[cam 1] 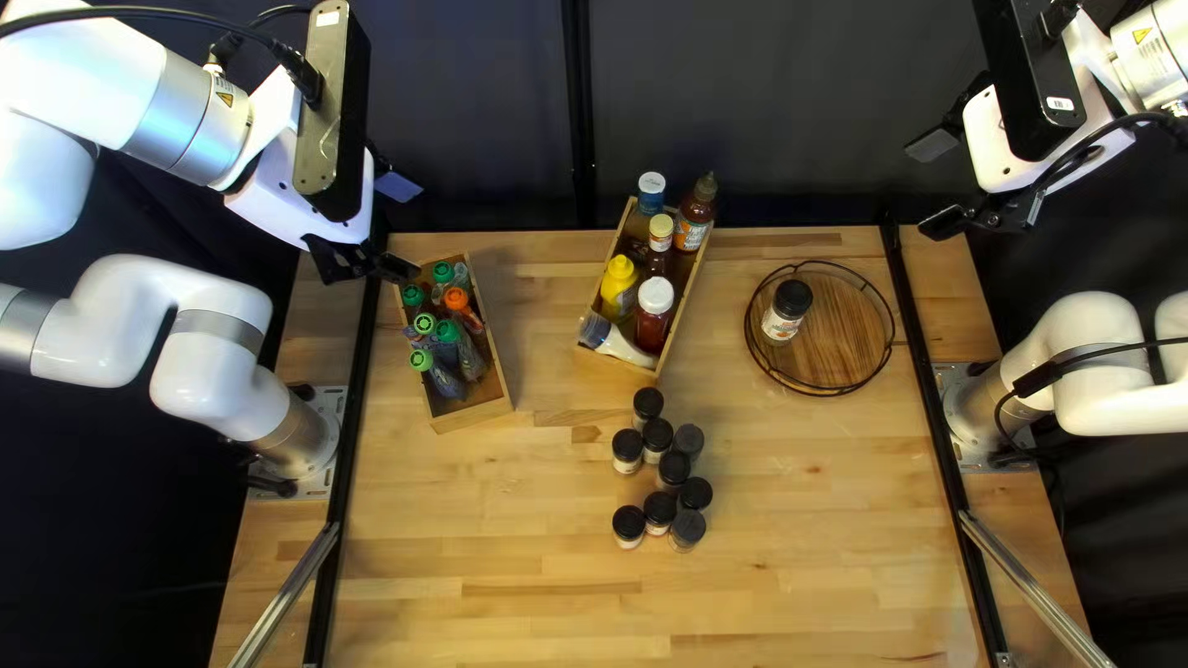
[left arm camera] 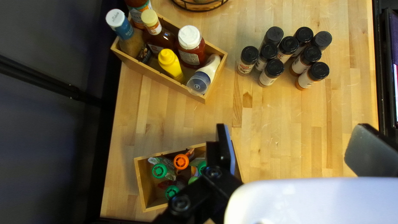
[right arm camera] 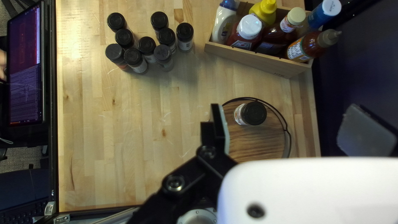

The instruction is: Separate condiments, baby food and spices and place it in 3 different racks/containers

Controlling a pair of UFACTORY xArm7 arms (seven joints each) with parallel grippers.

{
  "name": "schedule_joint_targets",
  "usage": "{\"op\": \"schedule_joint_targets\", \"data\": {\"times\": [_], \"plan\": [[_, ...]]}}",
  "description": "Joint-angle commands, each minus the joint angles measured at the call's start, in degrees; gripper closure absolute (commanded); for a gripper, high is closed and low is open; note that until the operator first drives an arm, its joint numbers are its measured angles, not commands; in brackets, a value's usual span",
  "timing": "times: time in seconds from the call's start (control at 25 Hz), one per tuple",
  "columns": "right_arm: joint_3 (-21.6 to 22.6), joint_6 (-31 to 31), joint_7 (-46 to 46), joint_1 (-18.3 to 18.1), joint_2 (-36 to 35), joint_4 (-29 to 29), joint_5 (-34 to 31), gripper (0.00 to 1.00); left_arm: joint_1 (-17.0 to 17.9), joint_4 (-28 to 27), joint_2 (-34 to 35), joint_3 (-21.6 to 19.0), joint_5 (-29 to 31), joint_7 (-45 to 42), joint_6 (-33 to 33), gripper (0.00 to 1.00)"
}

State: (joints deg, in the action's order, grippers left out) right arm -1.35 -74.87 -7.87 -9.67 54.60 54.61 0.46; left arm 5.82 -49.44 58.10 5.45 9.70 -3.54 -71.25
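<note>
My left gripper (left arm camera: 294, 135) and right gripper (right arm camera: 286, 114), both spread wide: condiments (right arm camera: 249, 27), baby food (left arm camera: 181, 161) boxed; ahead of the latter gripper, one spice jar (right arm camera: 253, 113) racked, nine jars (right arm camera: 147, 45) unsorted.

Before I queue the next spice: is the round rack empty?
No, one black-capped jar stands on the wooden base of the round rack, inside its wire rim.
</note>
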Motion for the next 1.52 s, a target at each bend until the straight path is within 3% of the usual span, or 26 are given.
{"op": "schedule_joint_targets", "data": {"times": [0.04,0.36,0.52,0.84,1.24,1.52], "plan": [[0.5,1.6,0.4,0.0,-2.2,0.3,0.1,0.00,0.0,0.0,0.0,0.0,0.0,0.0,0.0,0.00],[3.3,6.1,2.6,1.6,-10.6,2.3,2.6,0.00,0.0,0.0,0.0,0.0,0.0,0.0,0.0,0.00],[6.2,10.4,3.3,3.7,-18.7,2.9,4.6,0.00,0.0,0.0,0.0,0.0,0.0,0.0,0.0,0.00],[11.0,12.8,3.8,7.1,-28.8,2.4,6.5,0.00,0.0,0.0,0.0,0.0,0.0,0.0,0.0,0.00],[16.4,17.4,5.7,9.7,-32.8,-6.0,5.2,0.00,0.0,0.0,0.0,0.0,0.0,0.0,0.0,0.00],[14.8,28.7,-2.1,11.1,-32.1,-17.7,6.3,0.00,0.0,0.0,0.0,0.0,0.0,0.0,0.0,0.00]]}}
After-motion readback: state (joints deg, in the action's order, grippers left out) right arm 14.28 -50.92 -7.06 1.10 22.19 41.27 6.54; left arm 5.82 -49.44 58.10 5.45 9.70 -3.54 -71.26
